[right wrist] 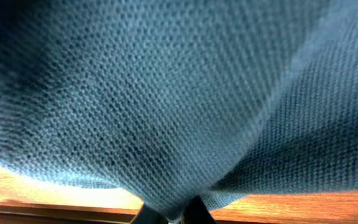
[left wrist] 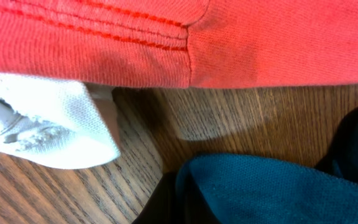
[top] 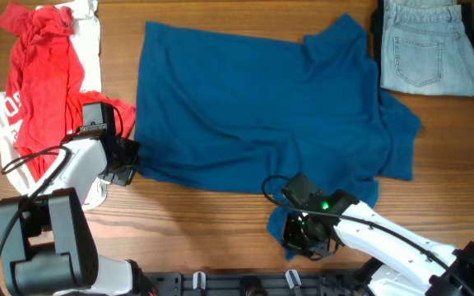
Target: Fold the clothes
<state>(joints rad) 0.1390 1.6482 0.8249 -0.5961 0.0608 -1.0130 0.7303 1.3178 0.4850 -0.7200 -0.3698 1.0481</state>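
A blue shirt point(top: 253, 107) lies spread across the middle of the table. My left gripper point(top: 128, 162) is at its front left corner and shut on the blue fabric point(left wrist: 272, 193). My right gripper point(top: 303, 234) is at the front right corner, shut on a bunched fold of the shirt; blue knit point(right wrist: 166, 93) fills the right wrist view and pinches down between the fingers point(right wrist: 173, 214).
A red garment point(top: 44, 78) and a white garment point(top: 6, 123) lie piled at the left; both show in the left wrist view point(left wrist: 166, 37) point(left wrist: 48, 130). Folded light jeans point(top: 426, 45) sit at the back right corner.
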